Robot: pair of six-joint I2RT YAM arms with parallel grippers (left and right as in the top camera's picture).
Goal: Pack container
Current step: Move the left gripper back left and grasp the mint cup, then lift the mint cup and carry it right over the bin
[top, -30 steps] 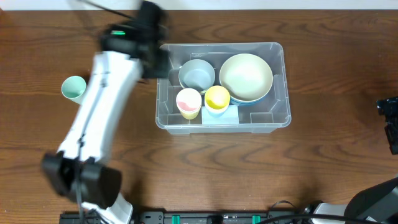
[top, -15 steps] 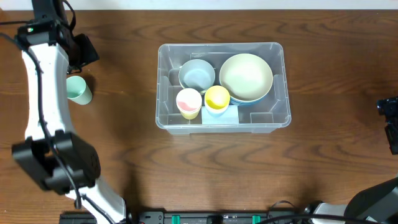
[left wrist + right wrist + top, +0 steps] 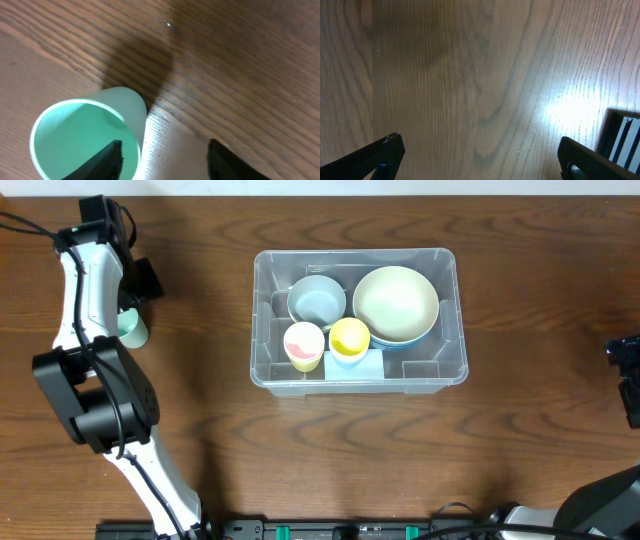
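Observation:
The container (image 3: 441,370), a clear bin, stands mid-table and holds a grey bowl (image 3: 317,298), a cream bowl (image 3: 395,302), a pink cup (image 3: 303,345) and a yellow cup (image 3: 349,337). A mint green cup (image 3: 85,135) stands upright on the table far to the left (image 3: 134,332), partly under my left arm. My left gripper (image 3: 164,146) is open above it. One finger shows over the cup's mouth, the other over bare wood to the right of it, and the cup's right wall lies between them. At the right edge my right gripper (image 3: 481,150) is open over bare wood.
The table's far edge runs along the top of the overhead view. A dark frame (image 3: 622,135) shows at the right of the right wrist view. Black equipment (image 3: 360,530) lines the near table edge. My left arm (image 3: 80,300) stretches along the left side.
My left arm has swung from the container's left wall across to the far left and now hangs over the green cup. The right arm has not moved.

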